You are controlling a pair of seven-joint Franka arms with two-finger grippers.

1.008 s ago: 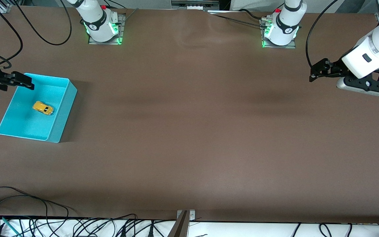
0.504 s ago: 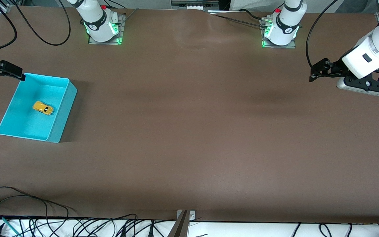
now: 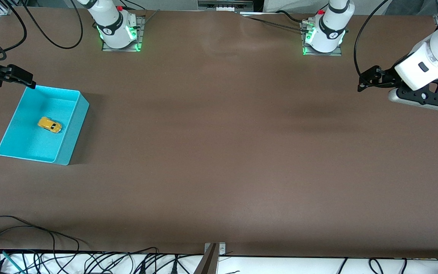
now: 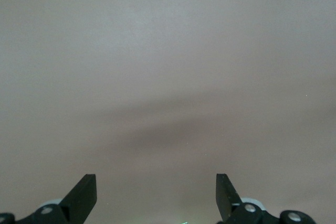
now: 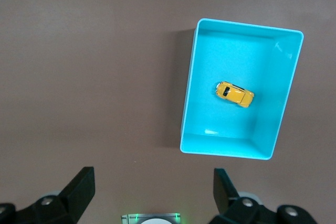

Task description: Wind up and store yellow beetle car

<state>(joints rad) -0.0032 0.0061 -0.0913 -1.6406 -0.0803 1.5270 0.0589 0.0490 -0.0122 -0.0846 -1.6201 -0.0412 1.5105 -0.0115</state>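
Note:
The yellow beetle car (image 3: 49, 125) lies inside the turquoise bin (image 3: 71, 131), at the right arm's end of the table. The right wrist view shows the car (image 5: 234, 94) on the floor of the bin (image 5: 188, 98). My right gripper (image 3: 27, 80) is open and empty, up in the air just outside the bin's corner that is farthest from the front camera; it shows in the right wrist view (image 5: 154, 184) too. My left gripper (image 3: 362, 82) is open and empty, held over bare table at the left arm's end, where the arm waits. Its wrist view shows the left gripper (image 4: 156, 190) over plain brown table.
The two arm bases (image 3: 118, 32) (image 3: 323, 36) stand with green lights at the table edge farthest from the front camera. Loose black cables (image 3: 32, 236) lie along the nearest edge. The brown table (image 3: 219, 152) stretches wide between the bin and the left gripper.
My right gripper has moved off the bin's corner, away from the front camera, and is now just outside the bin. The car and bin have not moved. The left arm stayed almost still.

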